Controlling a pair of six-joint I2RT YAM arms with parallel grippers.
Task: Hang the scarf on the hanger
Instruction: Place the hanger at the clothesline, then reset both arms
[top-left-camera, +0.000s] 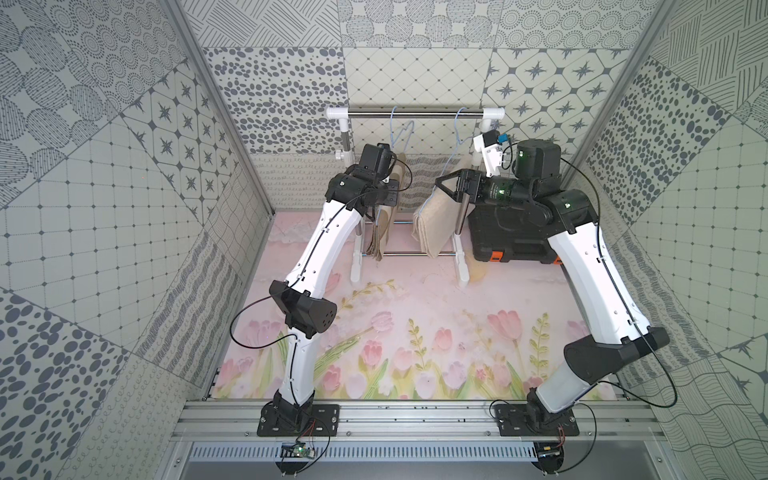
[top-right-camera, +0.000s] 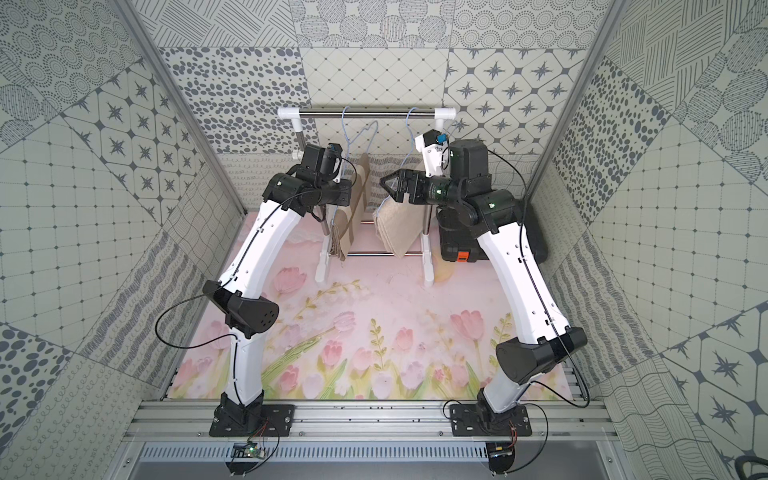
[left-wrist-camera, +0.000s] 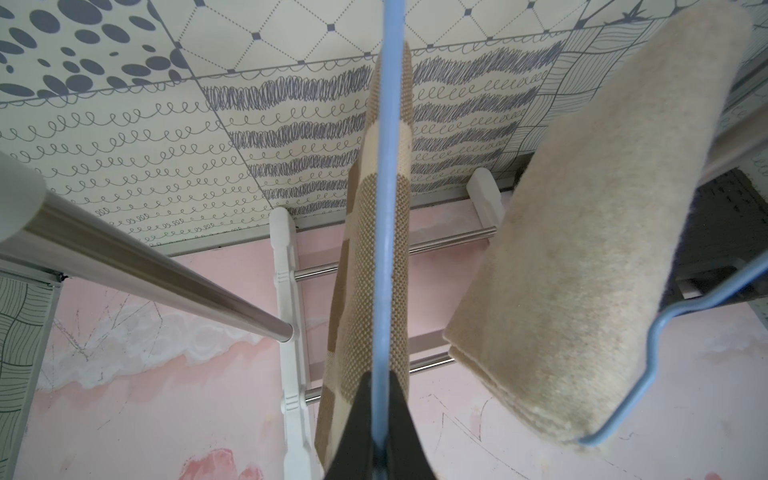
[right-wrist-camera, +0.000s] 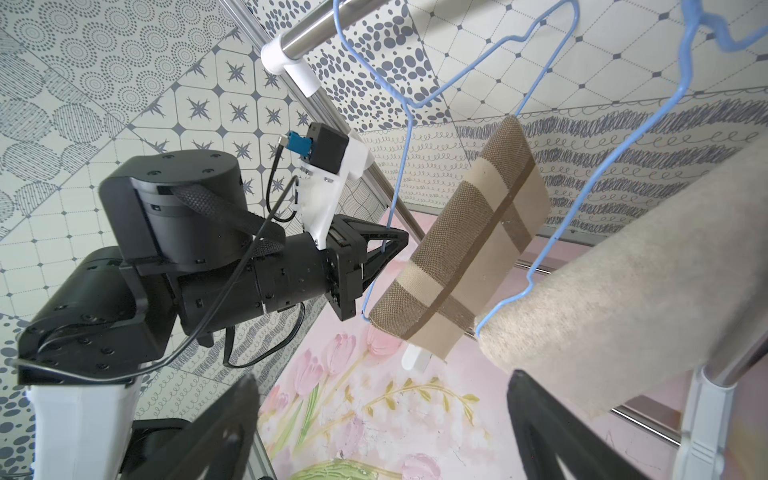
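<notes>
Two blue wire hangers hang from the rack's top rod (top-left-camera: 415, 113). The left hanger (left-wrist-camera: 388, 166) carries a brown checked scarf (left-wrist-camera: 365, 270), also visible in the right wrist view (right-wrist-camera: 469, 257). My left gripper (left-wrist-camera: 380, 378) is shut on that hanger's wire, one black finger on each side. The right hanger (right-wrist-camera: 582, 195) carries a plain beige scarf (top-left-camera: 434, 224), folded over its lower bar. My right gripper (right-wrist-camera: 382, 399) stands wide open beside the beige scarf (right-wrist-camera: 623, 291), with nothing between its fingers. In a top view it (top-left-camera: 446, 183) hovers at that scarf's upper end.
A black tool case (top-left-camera: 511, 245) with orange latches lies on the floor right of the rack, under the right arm. The rack's white feet (top-left-camera: 463, 270) and lower rods (left-wrist-camera: 449, 241) stand on the tulip-print mat (top-left-camera: 415, 332). Patterned walls close in on three sides.
</notes>
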